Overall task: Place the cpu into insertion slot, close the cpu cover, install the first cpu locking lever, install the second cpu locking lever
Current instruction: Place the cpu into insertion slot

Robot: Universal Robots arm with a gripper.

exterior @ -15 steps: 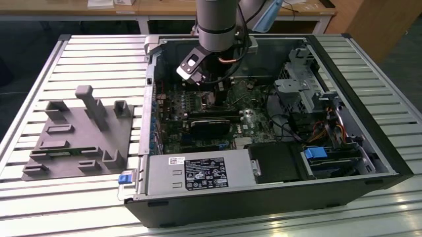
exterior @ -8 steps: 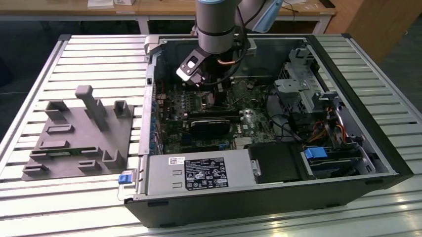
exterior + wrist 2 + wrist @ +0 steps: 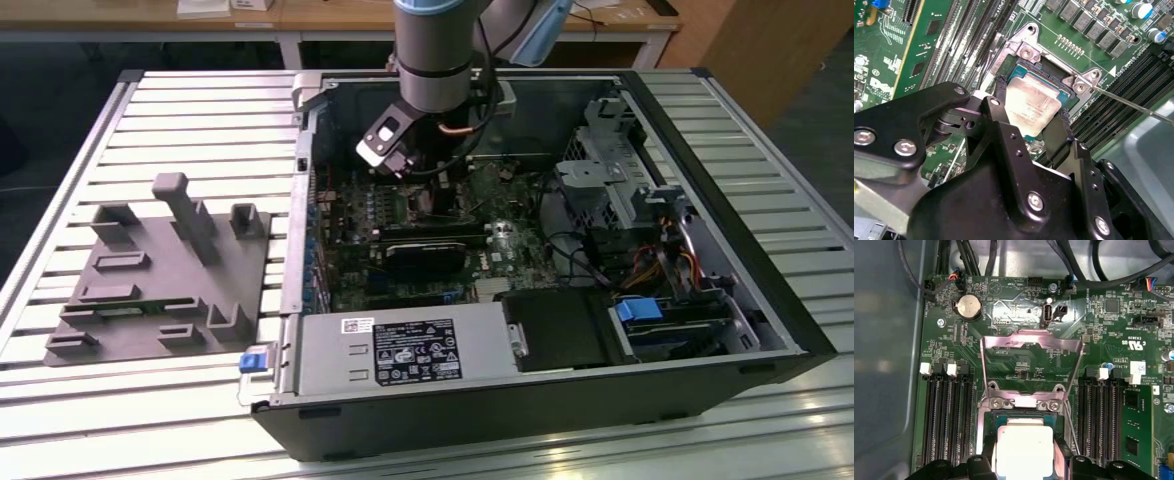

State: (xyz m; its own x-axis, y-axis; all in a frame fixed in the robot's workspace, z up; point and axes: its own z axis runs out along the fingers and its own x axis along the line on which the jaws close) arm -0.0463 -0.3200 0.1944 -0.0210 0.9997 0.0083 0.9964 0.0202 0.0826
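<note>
From where I stand, the exterior view has the arm reaching down into the open computer case (image 3: 781, 300), its gripper (image 3: 430, 190) low over the green board, with a grey moulded fixture (image 3: 160, 270) lying well apart on the slatted table (image 3: 80, 150) at the exterior view's left. That view hides the chip itself. The second wrist view fills that in: the gripper (image 3: 1029, 112) has its two black fingers (image 3: 1056, 132) pressed against opposite edges of the cpu (image 3: 1031, 100), which sits at the insertion slot (image 3: 1024, 50); whether it is fully seated I cannot tell. A thin lever rod (image 3: 1134, 102) slants away just beside the slot. The first wrist view adds the cpu cover (image 3: 1031, 339) swung up and open beyond the cpu (image 3: 1021, 447), between the banks of memory slots (image 3: 946, 415), with a coin battery (image 3: 969, 306) further off
</note>
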